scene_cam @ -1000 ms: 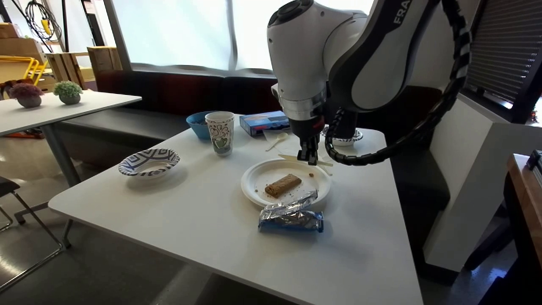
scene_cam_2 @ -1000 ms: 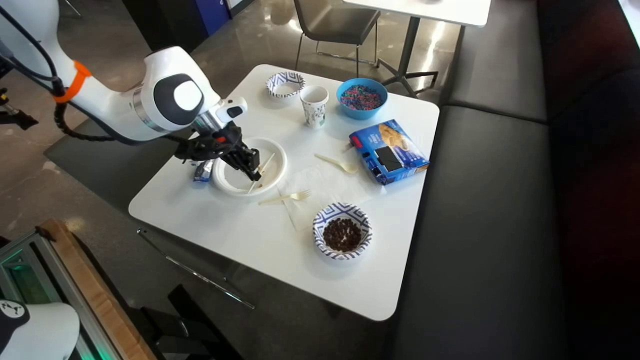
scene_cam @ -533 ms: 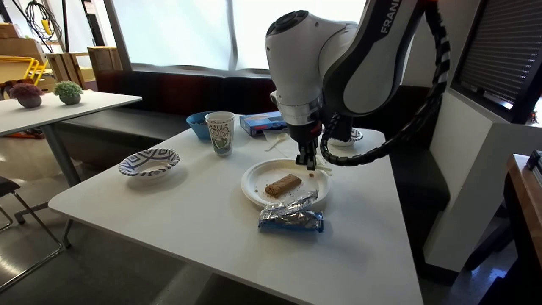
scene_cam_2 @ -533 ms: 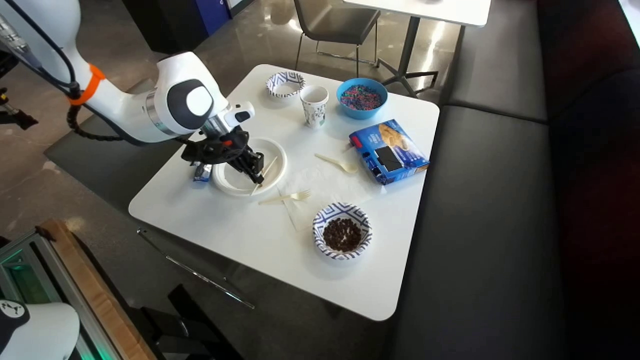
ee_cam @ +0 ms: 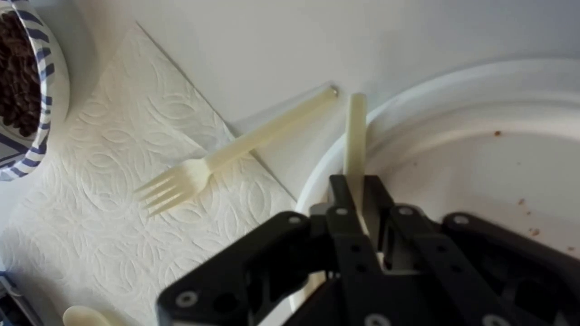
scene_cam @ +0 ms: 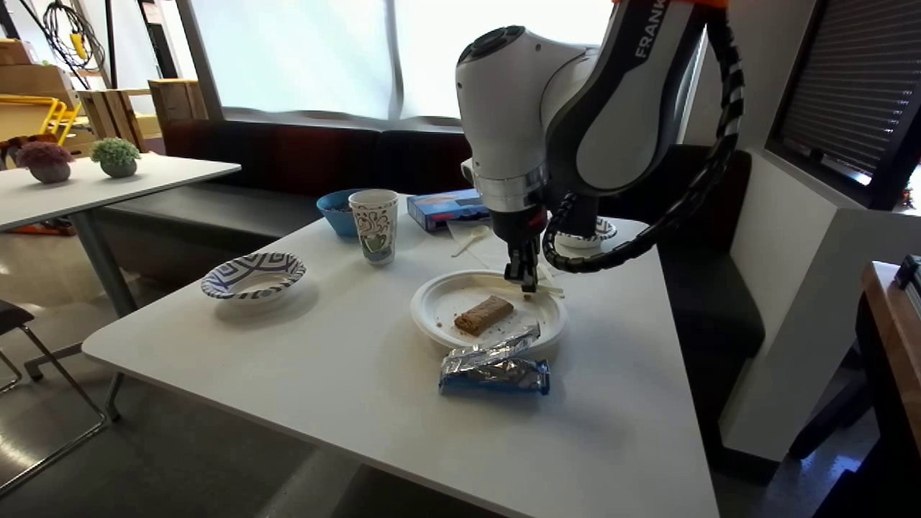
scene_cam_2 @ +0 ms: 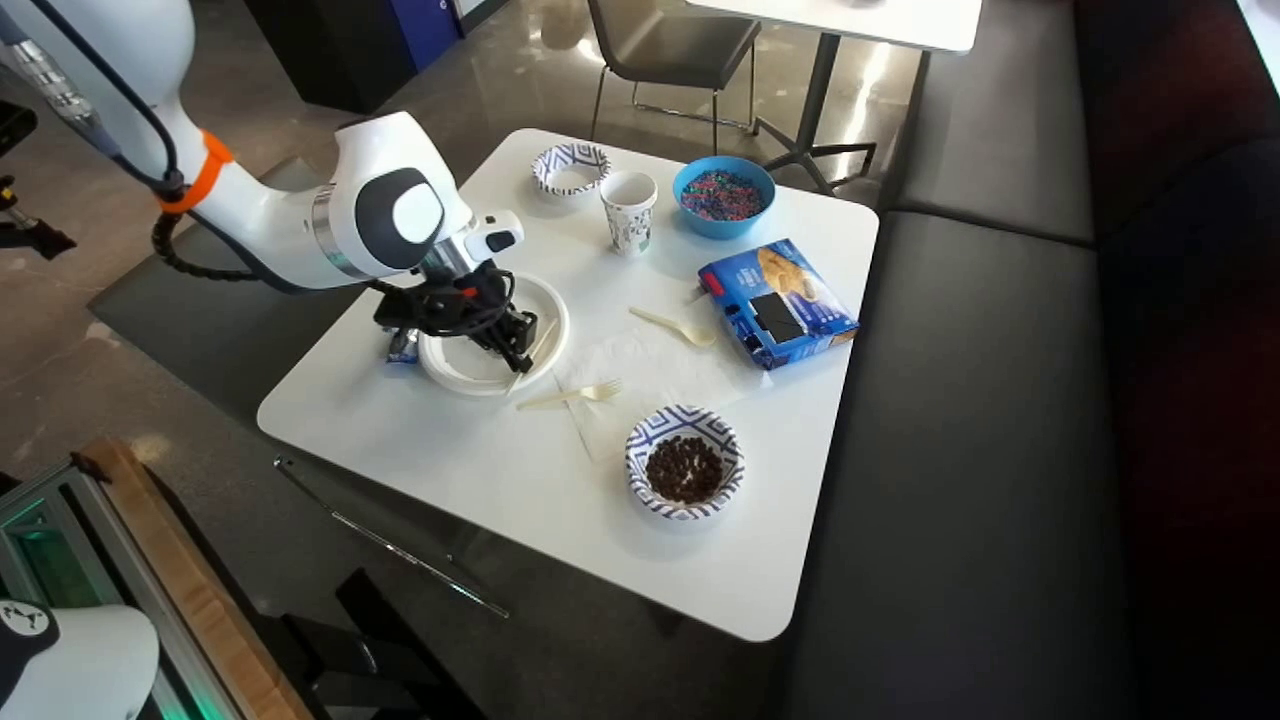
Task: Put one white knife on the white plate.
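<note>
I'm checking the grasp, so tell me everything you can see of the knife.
The knife is cream-coloured, slim and apparently plastic. The gripper is shut on it, hiding its middle. A blunt end juts past the rim of the white plate; the other end appears over the plate. Whether it touches the plate is unclear.

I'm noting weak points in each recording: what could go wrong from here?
The knife, pinched in the gripper, might end up half off its target: in the wrist view, one end appears beyond the plate.
If let go there, it could land against the fork, whose handle end is close by.
The plate has shifted slightly in the last half second, so it may slide again.
</note>
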